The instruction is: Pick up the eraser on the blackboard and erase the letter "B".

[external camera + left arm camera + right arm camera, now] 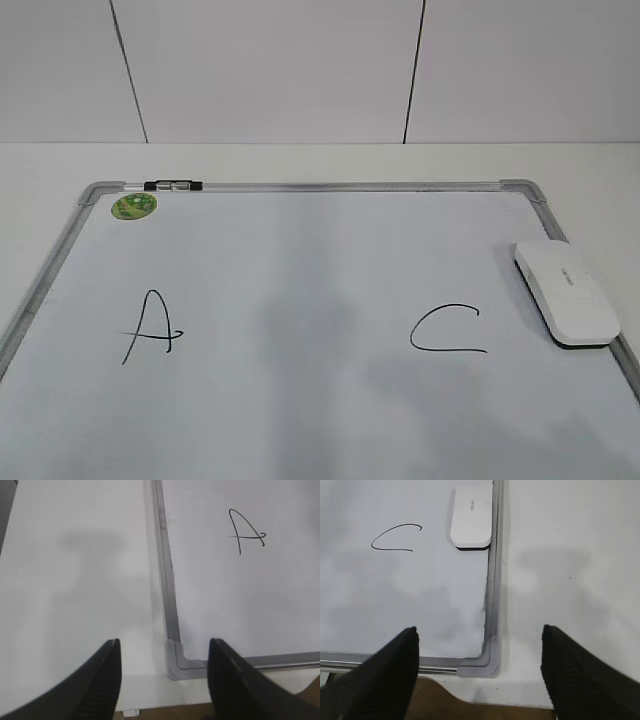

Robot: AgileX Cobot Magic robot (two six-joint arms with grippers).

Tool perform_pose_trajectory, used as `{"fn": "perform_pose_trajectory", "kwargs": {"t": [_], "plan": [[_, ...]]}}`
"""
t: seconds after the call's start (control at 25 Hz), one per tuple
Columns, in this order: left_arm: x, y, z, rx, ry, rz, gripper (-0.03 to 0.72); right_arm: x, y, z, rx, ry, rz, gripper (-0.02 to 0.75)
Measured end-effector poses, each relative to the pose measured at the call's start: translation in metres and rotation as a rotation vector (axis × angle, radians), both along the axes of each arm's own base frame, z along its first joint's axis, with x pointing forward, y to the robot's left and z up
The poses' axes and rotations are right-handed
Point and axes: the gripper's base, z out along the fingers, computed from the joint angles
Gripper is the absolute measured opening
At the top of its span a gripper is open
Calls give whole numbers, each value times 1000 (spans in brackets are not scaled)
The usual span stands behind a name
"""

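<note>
The blackboard [300, 300] is a white dry-erase board in a silver frame, lying flat on the table. The white eraser [565, 292] lies on its right edge, next to the frame, and also shows in the right wrist view [471, 517]. A black "A" [150, 328] is at the left and a black "C" [447, 332] at the right. No letter "B" shows between them; only faint grey smudges. My left gripper [164, 647] is open above the board's near left corner [176, 664]. My right gripper [479, 632] is open above the near right corner [482, 665]. Neither gripper shows in the exterior view.
A small black-and-clear marker [172, 185] lies on the board's far frame, beside a round green sticker [134, 206]. White table surrounds the board [75, 580]. The table's near edge shows below both grippers [495, 700].
</note>
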Motion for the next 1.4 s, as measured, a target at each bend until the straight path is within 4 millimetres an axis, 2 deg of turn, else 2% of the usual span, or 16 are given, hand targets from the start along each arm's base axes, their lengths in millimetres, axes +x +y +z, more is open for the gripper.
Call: {"fn": "perform_pose_trajectory", "kwargs": {"t": [0.2, 0.36, 0.56, 1.4], "plan": [[-16, 1, -12, -3, -130, -5, 392, -5, -1, -4, -5, -37, -5, 585], [-10, 1, -13, -8, -190, -2, 381, -3, -2, -4, -16, -60, -15, 585], [-8, 1, -15, -8, -201, -1, 369, 4, -3, -8, -23, -84, -19, 585], [-7, 1, -15, -8, -204, 0, 246, 4, -3, -8, -26, -92, -21, 585]]}}
